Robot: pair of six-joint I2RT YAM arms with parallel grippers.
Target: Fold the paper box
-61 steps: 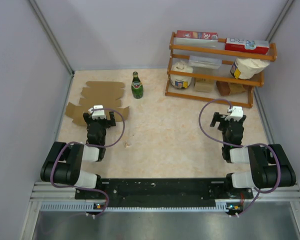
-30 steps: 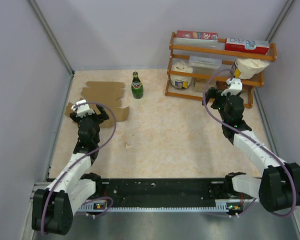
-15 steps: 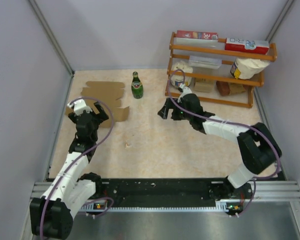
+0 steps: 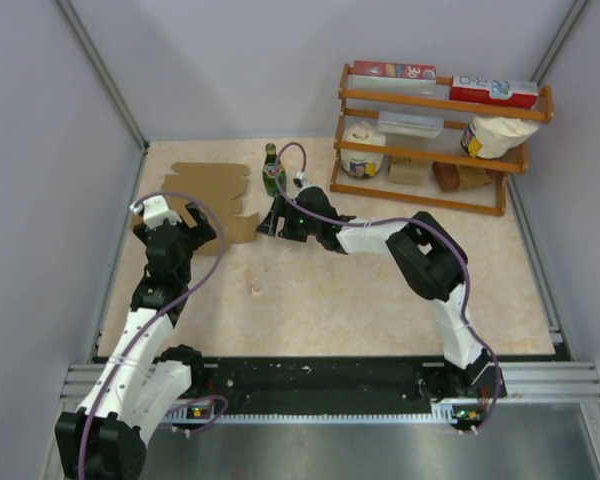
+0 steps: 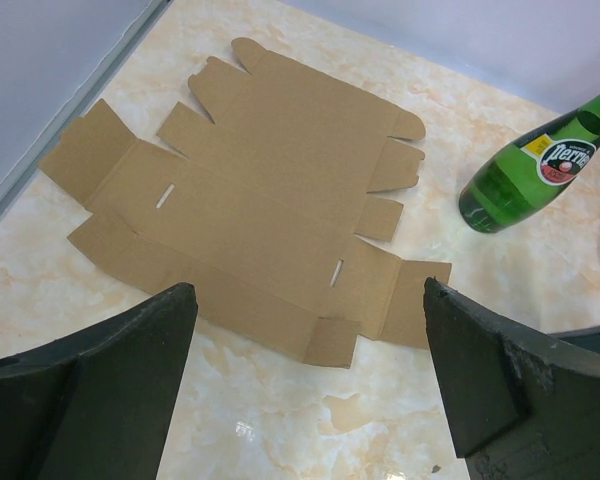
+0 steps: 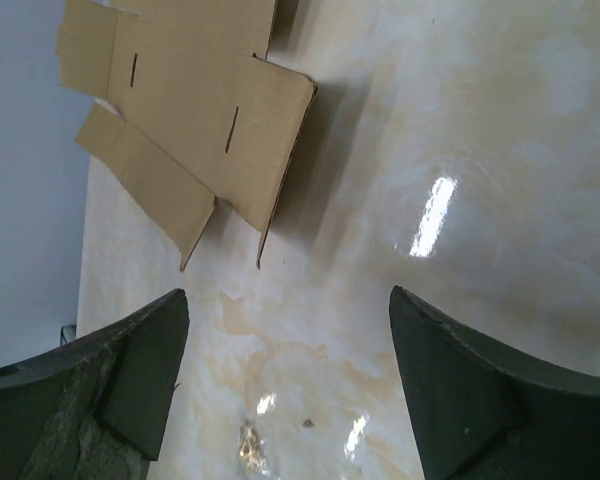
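The paper box (image 4: 212,186) is a flat brown die-cut cardboard sheet with flaps, lying at the far left of the table. It fills the upper part of the left wrist view (image 5: 250,190). My left gripper (image 4: 185,228) hovers over the sheet's near edge, open, its fingers (image 5: 100,400) wide apart with that edge and bare table between them. My right gripper (image 4: 269,222) has reached across to the sheet's right end. It is open and empty too. In the right wrist view the sheet's right flap (image 6: 210,120) lies just ahead of the gripper (image 6: 290,370), slightly lifted off the table.
A green glass bottle (image 4: 272,172) stands just behind the right gripper, beside the sheet, and shows in the left wrist view (image 5: 530,165). A wooden rack (image 4: 435,140) with cartons, bags and jars stands at the back right. Walls close the left, back and right sides.
The right arm has swung left from the rack across the table to the sheet's right end, its jaws narrowing a little. The left gripper has risen a little.
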